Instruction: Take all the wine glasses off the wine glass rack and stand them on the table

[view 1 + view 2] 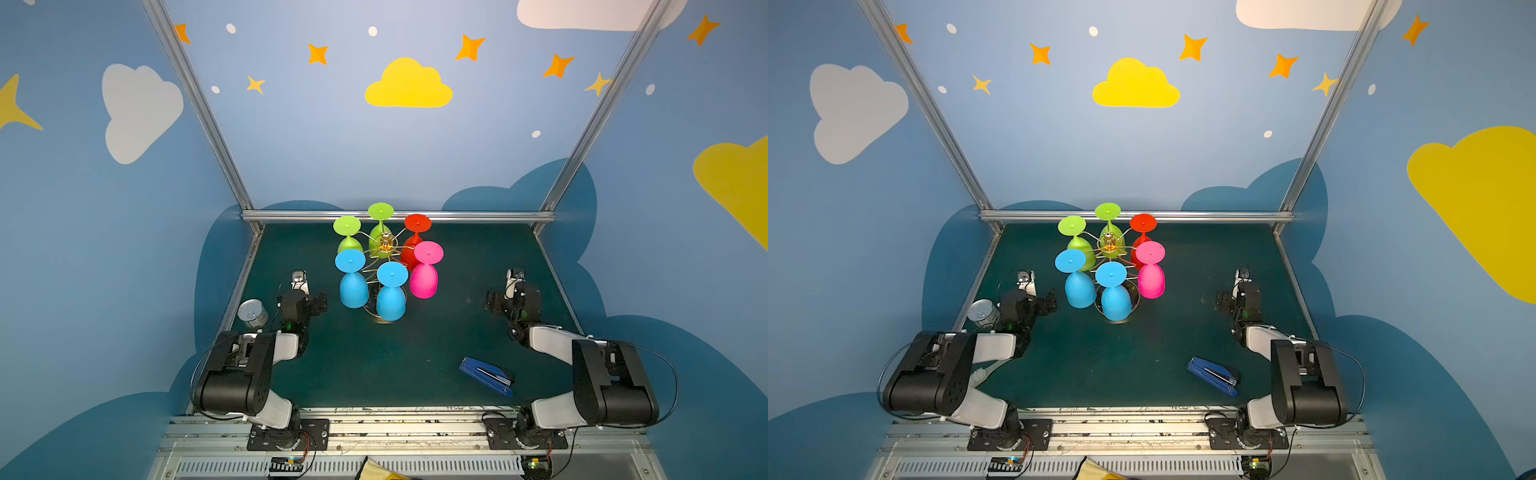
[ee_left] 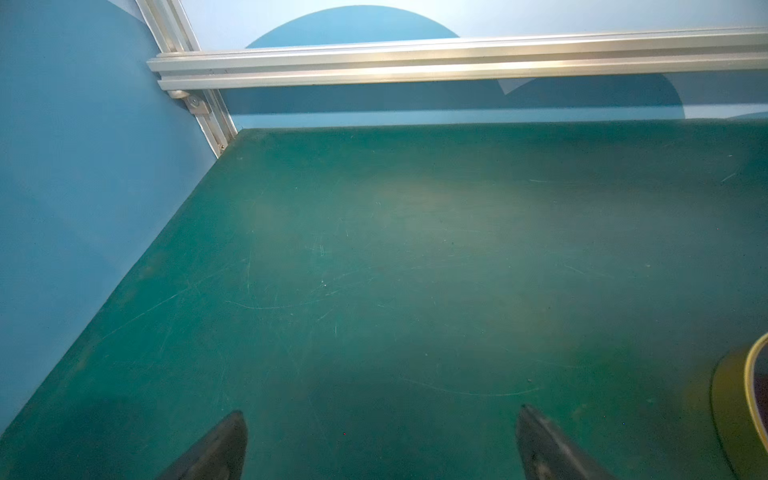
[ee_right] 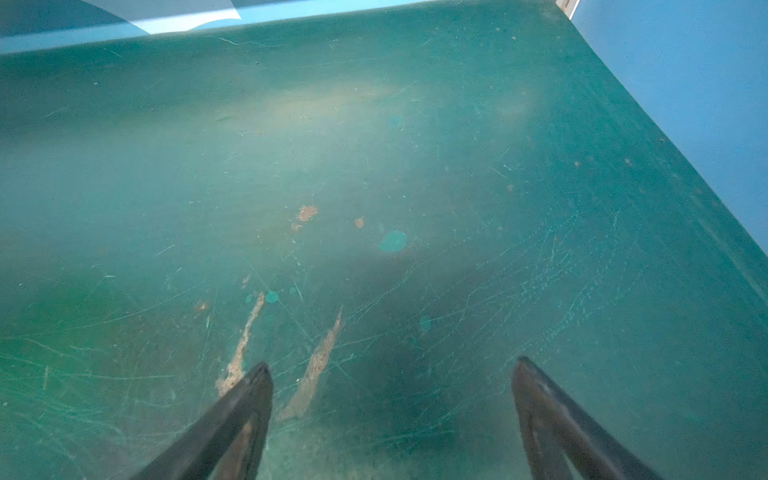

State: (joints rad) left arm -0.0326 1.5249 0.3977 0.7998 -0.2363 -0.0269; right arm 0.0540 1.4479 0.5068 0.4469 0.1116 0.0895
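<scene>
Rack [image 1: 385, 244] with six upside-down glasses [image 1: 424, 280] stands on worktop [image 1: 415, 353]; left gripper [image 2: 381, 410] and right gripper [image 3: 392, 362], both spread wide and empty, flank it.

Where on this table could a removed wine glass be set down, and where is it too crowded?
Free: the mat between the wine glass rack and the right end effector; also the near middle, bordered by the rack, the blue stapler and the left end effector. Crowded: around the rack's six hanging glasses, and the left edge by the metal can.
</scene>
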